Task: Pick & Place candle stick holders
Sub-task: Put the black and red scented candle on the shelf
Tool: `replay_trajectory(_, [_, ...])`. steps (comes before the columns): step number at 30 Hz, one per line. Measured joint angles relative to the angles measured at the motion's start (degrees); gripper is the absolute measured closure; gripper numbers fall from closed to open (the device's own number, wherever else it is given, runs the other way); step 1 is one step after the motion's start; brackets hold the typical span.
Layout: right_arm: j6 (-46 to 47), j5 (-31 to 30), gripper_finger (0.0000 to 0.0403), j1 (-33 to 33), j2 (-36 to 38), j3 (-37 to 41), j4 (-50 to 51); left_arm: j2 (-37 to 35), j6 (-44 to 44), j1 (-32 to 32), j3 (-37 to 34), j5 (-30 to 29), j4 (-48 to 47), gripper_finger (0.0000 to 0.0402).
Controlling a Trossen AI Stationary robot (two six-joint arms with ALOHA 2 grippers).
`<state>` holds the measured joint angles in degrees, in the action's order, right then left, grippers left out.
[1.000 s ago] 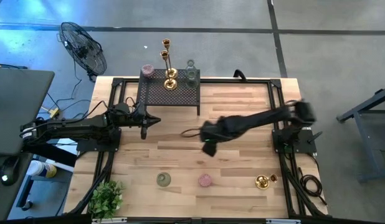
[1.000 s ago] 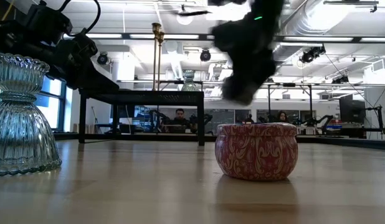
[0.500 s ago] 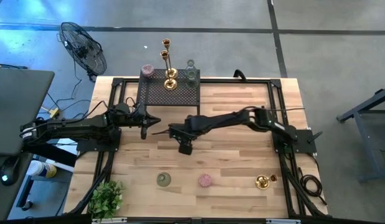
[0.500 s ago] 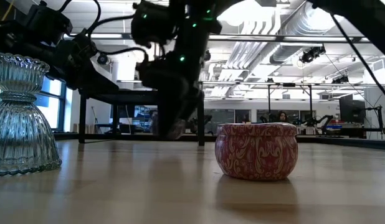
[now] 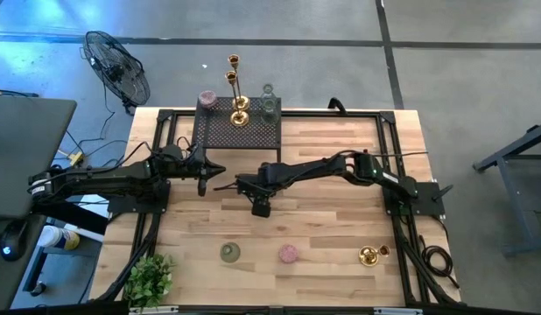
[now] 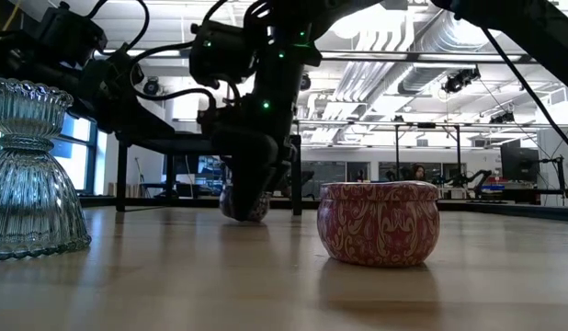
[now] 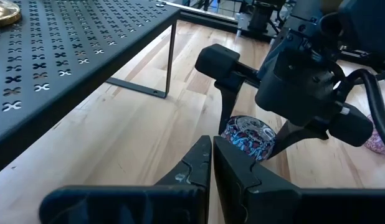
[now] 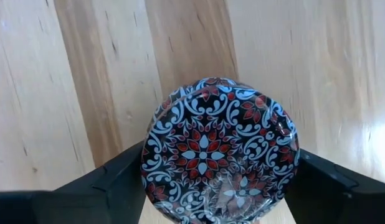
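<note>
Reaching far across the tabletop [image 5: 340,227], the right arm is stretching out nearly flat toward the middle, its right hand [image 5: 261,204] pointing straight down. The fingers [image 8: 111,186] are sitting on either side of a round patterned holder [image 8: 220,149], not yet closed on it; the low view shows the holder [image 6: 244,206] down at the tabletop under the hand. Just beside that hand, the left hand [image 7: 211,163] is lying level and aimed at it, its fingers pressed together with nothing between them. The black mesh rack [image 5: 236,131] is standing just beyond both hands, carrying two tall gold candlesticks [image 5: 237,92]. Well apart on the hands' near side are sitting a green glass holder [image 5: 229,253], a pink round holder [image 5: 289,254] and a squat gold holder [image 5: 368,255].
</note>
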<state>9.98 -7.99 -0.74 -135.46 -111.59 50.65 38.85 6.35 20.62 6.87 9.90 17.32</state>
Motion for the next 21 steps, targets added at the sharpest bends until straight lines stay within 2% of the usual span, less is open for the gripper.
replay_trajectory(9, [-1.1, 0.5, 0.0068, 0.0, 0.0, 0.0, -2.9, 0.0, 0.0, 0.0, 0.0, 0.0, -0.2, 0.0388])
replay_trajectory(18, [-4.0, 1.3, 0.0067, -0.4, 0.9, 0.0, -3.4, 0.0, 0.0, 0.0, 0.0, 0.1, -0.9, 0.0388])
replay_trajectory(21, [-4.8, -0.5, 0.0065, -1.3, 2.5, -0.1, -3.4, 0.0, 0.0, 0.0, 0.0, 0.1, -0.8, 0.0388])
